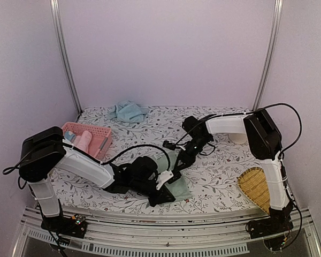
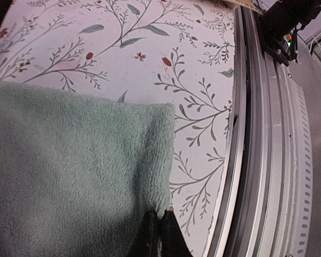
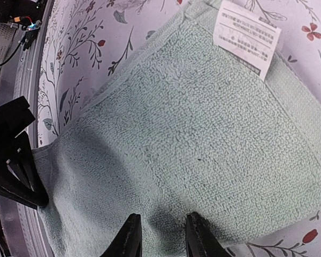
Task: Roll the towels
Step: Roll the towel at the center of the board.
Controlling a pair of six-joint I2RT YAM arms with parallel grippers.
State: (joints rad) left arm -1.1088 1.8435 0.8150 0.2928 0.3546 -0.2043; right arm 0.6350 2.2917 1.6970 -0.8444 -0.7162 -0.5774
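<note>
A sage green towel point(image 1: 181, 188) lies flat on the flowered tabletop near the front edge. In the left wrist view my left gripper point(image 2: 159, 215) is shut on the green towel's point(image 2: 69, 160) near corner, pinching the cloth. My right gripper point(image 3: 162, 227) hovers open over the same towel point(image 3: 203, 128), fingers apart with nothing between them. A white care label point(image 3: 247, 37) is on the towel's far end. In the top view the left gripper point(image 1: 167, 194) is at the near end of the towel and the right gripper point(image 1: 177, 163) is about midway along it. A light blue towel point(image 1: 127, 111) lies crumpled at the back.
A pink lattice basket point(image 1: 96, 130) holding a few items stands at the left. A woven bamboo tray point(image 1: 254, 187) lies at the front right. The table's metal rail point(image 2: 257, 160) runs close beside the left gripper. The left arm's fingers point(image 3: 16, 166) show at the left of the right wrist view.
</note>
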